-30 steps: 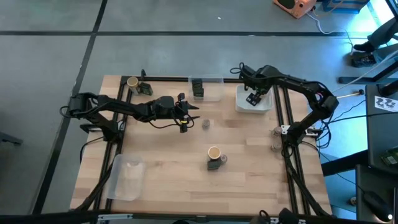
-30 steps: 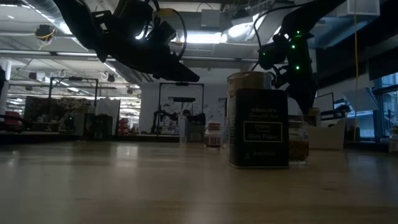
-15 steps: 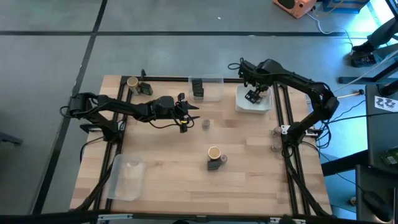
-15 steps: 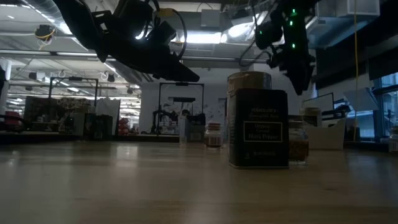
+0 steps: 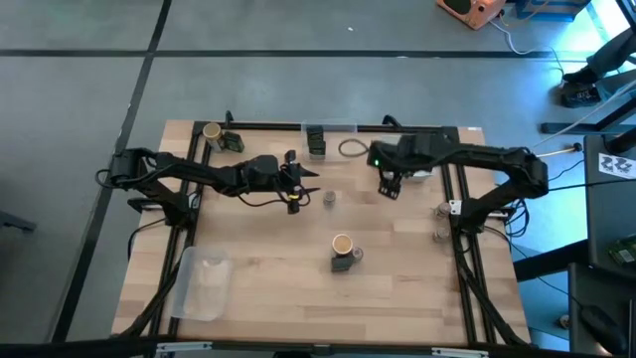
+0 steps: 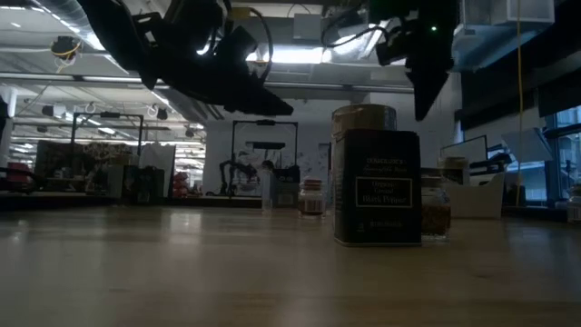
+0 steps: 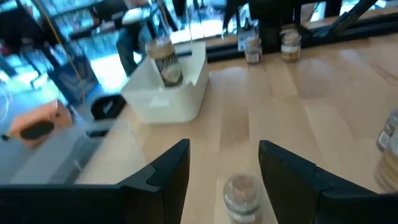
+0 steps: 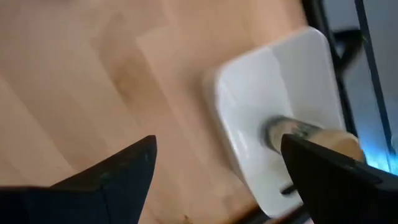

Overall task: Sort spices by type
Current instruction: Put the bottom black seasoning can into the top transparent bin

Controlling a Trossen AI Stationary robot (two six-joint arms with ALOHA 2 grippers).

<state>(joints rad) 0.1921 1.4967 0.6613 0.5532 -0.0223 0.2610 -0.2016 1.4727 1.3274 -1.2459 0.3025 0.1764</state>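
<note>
Several spices (image 5: 340, 245) sitting unsorted mid-bench (image 5: 258, 268). Hovering half-open and empty behind a tiny jar (image 5: 329, 198): left end effector (image 5: 304, 183). Hanging wide open, empty, beside white tray (image 8: 292, 68) holding one jar (image 8: 311, 135): right end effector (image 5: 386, 185). Sorting looking barely begun.

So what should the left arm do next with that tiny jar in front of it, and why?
Probably ease the left pincer forward and down around the tiny jar. Its fingers stand open and empty, the jar sits upright on the table just ahead, apart from both fingers, not yet grasped.
</note>
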